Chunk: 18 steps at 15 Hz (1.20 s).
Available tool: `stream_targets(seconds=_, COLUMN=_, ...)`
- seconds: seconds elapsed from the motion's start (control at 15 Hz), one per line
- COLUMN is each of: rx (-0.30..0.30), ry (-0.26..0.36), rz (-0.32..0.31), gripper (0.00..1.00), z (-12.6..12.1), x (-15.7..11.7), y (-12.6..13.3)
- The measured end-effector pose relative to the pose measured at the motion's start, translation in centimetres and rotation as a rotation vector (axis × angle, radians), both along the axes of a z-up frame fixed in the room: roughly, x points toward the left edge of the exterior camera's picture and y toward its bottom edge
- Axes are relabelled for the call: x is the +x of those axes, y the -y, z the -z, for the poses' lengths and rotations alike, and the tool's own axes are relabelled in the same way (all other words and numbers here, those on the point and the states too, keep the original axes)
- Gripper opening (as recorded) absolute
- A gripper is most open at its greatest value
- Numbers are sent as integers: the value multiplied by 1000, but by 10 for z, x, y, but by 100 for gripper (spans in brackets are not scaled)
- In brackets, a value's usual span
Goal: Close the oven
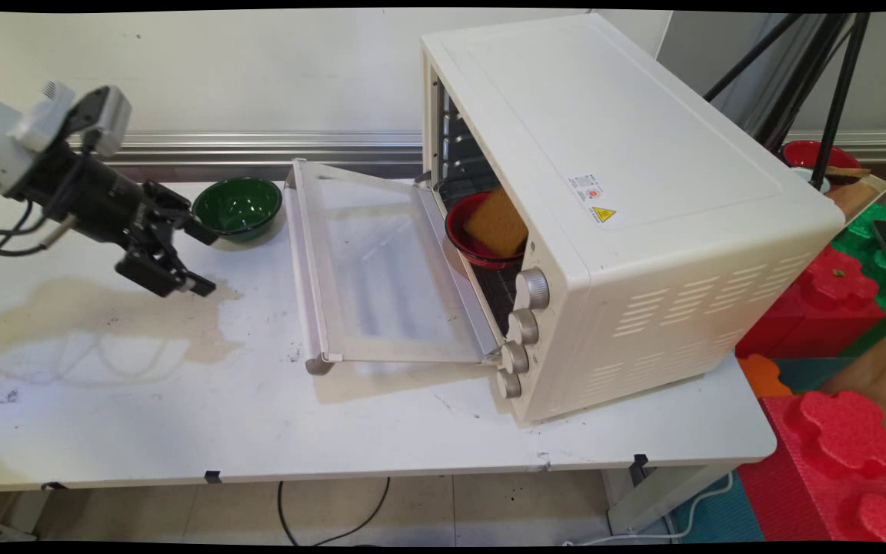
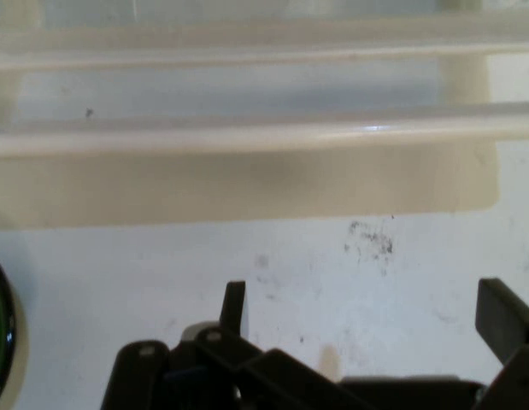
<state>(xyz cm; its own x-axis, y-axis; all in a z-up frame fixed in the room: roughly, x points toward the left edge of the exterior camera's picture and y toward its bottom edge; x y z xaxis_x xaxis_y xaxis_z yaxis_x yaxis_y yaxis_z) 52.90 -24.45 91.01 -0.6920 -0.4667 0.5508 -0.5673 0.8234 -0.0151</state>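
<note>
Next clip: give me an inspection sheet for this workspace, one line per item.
Surface: white table, stained brown at left, scuffed.
Things: cream toaster oven with door folded down open; red bowl holding a tan sponge inside it; green bowl on the table beside the door.
Clutter: nothing seen on the table.
Hand: hand open, empty, above the table left of the door, near the green bowl.
Cables: black cables hanging from the arm; a cable on the floor.
Surroundings: red and green foam blocks and black tripod legs at right.
</note>
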Motion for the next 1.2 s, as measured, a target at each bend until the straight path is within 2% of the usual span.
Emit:
stream_targets(seconds=0.67, rx=7, ry=5, rz=-36, gripper=100, z=50, x=-36, y=16)
stream_targets(seconds=0.73, rx=8, ry=5, rz=-37, gripper=0, z=55, x=-40, y=18)
stream_targets(seconds=1.2, rx=3, ry=-12, rz=-48, gripper=0, z=79, x=-57, y=25)
